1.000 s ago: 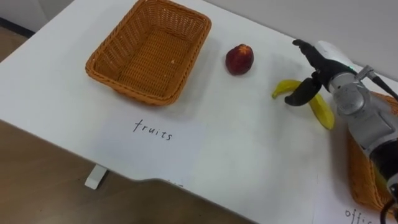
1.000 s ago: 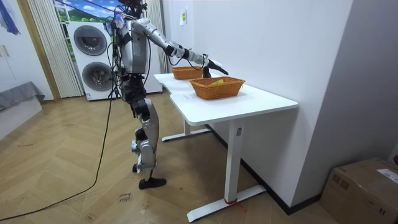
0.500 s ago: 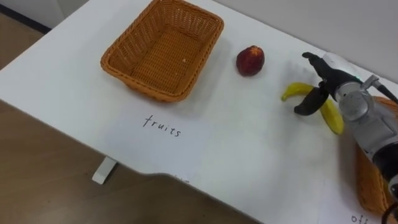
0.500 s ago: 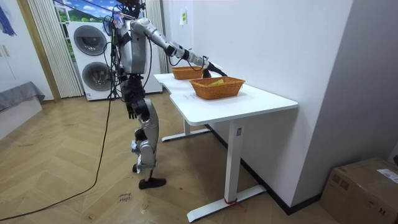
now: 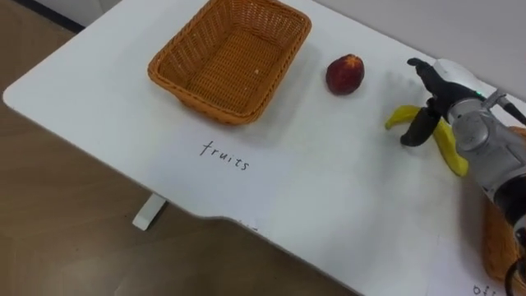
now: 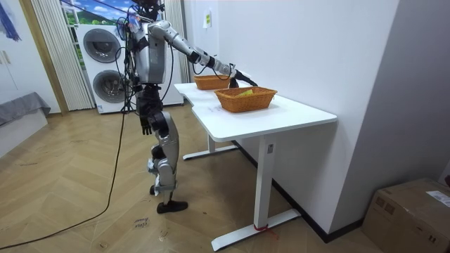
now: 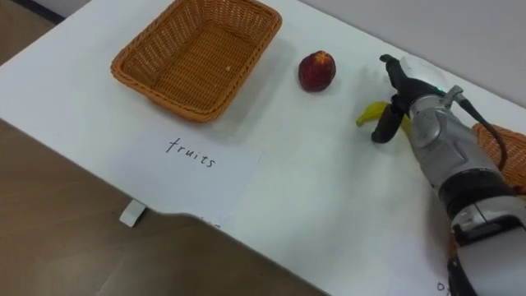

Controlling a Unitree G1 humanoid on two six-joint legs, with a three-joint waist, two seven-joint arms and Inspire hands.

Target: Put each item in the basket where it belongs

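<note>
A yellow banana (image 5: 450,151) lies on the white table (image 5: 329,185), right of a red peach (image 5: 345,74). My right hand (image 5: 444,87) is over the banana's middle, open, with the thumb (image 5: 413,133) on its left side and straight fingers reaching past it. The banana rests on the table. The empty wicker fruit basket (image 5: 169,77) stands at the far left, above a paper sheet marked "fruits" (image 5: 224,156). In the room view I stand at the table's long front side, with my left hand (image 6: 145,125) hanging relaxed by my side.
The second wicker basket (image 7: 503,145) stands at the right edge, behind my right forearm; in the room view this basket (image 6: 246,99) holds something yellow. The table's front edge (image 5: 205,215) runs close below the paper sheet, with wooden floor beyond.
The whole picture has shifted, so the camera moved. My right hand stays over the banana, drawn in a little, with the thumb nearer the fruit. The banana and peach have not moved.
</note>
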